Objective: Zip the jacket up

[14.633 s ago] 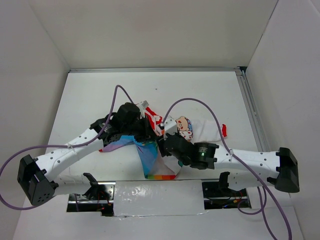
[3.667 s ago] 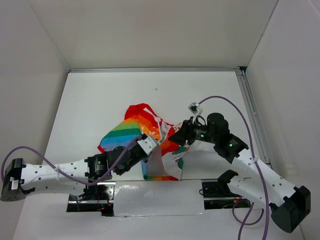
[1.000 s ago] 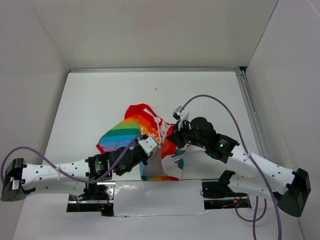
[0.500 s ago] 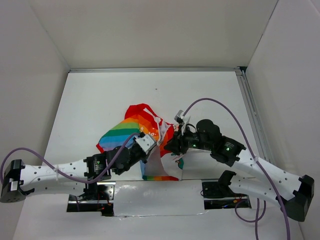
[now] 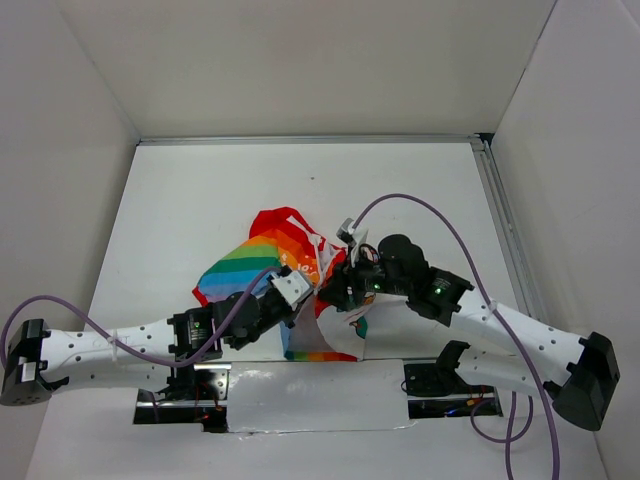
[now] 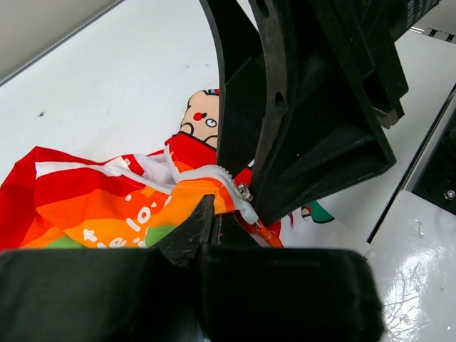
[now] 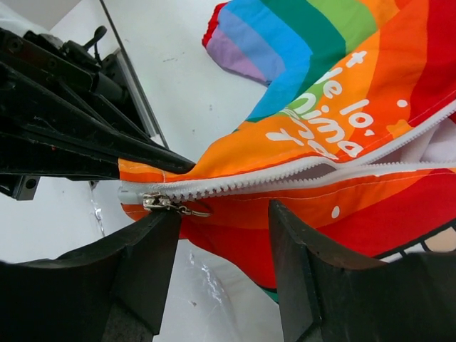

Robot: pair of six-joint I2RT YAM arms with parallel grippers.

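Observation:
The jacket (image 5: 245, 270) lies bunched near the table's front middle, its rainbow panel to the left and its red part in the middle. My left gripper (image 5: 300, 292) is shut on the orange hem (image 6: 192, 206) right beside the zip's lower end. The metal zipper slider (image 7: 158, 202) sits at the bottom of the white zip teeth (image 7: 285, 174), which are joined only a short way. My right gripper (image 7: 224, 214) is open just under the zip, its left finger (image 7: 142, 263) right below the slider and the red fabric between its fingers. Nothing is pinched in it.
A metal rail (image 5: 500, 220) runs along the table's right edge. A glossy taped strip (image 5: 310, 395) covers the near edge between the arm bases. Purple cables (image 5: 430, 215) loop over both arms. White walls close in the table.
My right gripper is open at the zip's lower end, about as wide as before. The left gripper keeps its hold on the hem.

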